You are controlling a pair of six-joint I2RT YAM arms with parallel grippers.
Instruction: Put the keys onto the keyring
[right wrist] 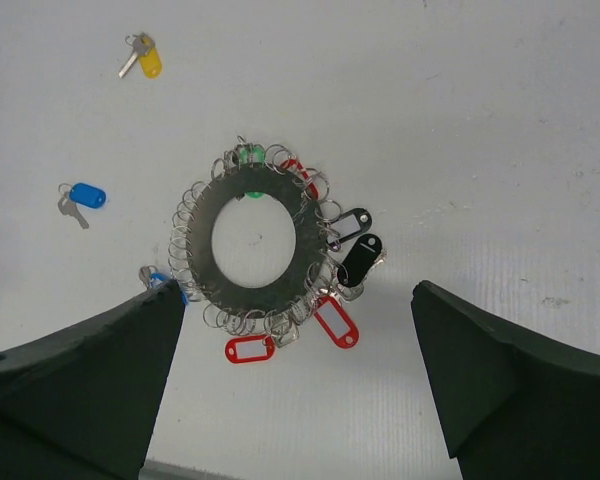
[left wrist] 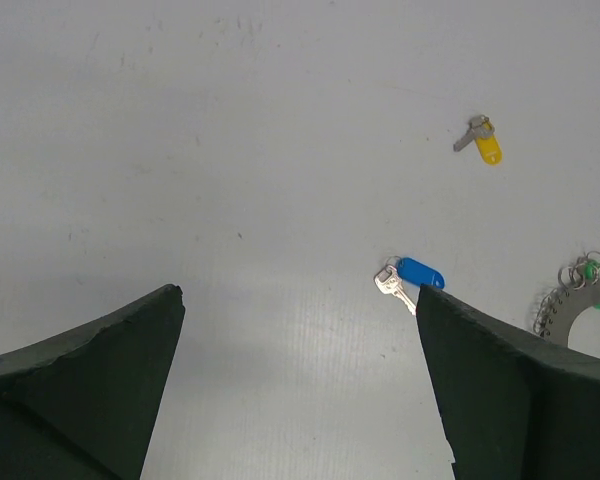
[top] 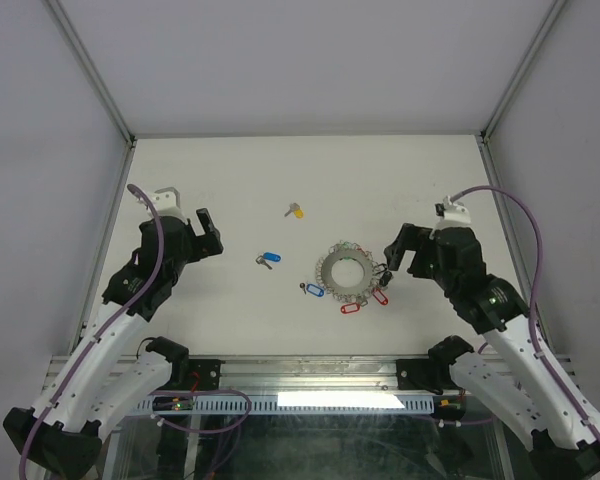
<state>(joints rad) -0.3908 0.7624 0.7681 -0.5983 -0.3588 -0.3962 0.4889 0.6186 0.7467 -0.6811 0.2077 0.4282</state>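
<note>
The left gripper and right gripper hover with jaws spread wide and empty, a blue-tagged key and yellow-tagged key lying apart from the keyring.

Blue-tagged keys and yellow-tagged key lie well apart.

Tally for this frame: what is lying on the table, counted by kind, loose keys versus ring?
Loose keys: 3, two blue-tagged keys and the yellow-tagged key
Keyring: 1, already fringed with small keys and coloured tags
Total: 4
</note>
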